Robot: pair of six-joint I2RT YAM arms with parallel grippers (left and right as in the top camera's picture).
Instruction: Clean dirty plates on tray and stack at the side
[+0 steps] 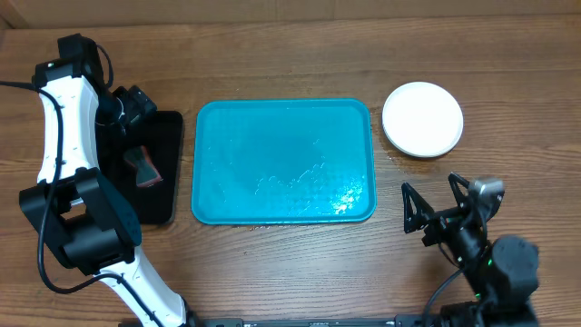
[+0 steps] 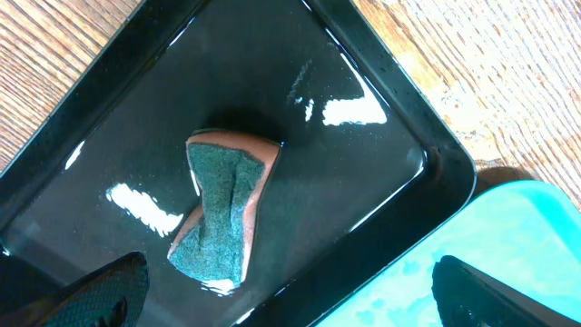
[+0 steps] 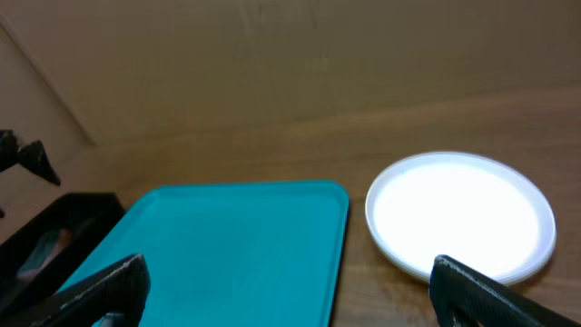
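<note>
The teal tray [image 1: 281,163] lies in the middle of the table with nothing on it, only wet patches; it also shows in the right wrist view [image 3: 236,245]. A white plate [image 1: 422,119] sits on the wood right of the tray, also in the right wrist view [image 3: 463,213], with layered rims under it. No pale blue or yellow-green plate shows. My left gripper [image 1: 136,107] hangs open and empty over the black tray's far end, as the left wrist view [image 2: 290,295] shows. My right gripper [image 1: 428,184] is open and empty, near the table's front right, as the right wrist view [image 3: 290,291] shows.
A narrow black tray [image 1: 168,136] lies left of the teal tray and holds a green-and-pink sponge [image 2: 222,213] in a film of water. The teal tray's corner [image 2: 536,236] is right beside the black tray. My left arm stretches along the table's left side.
</note>
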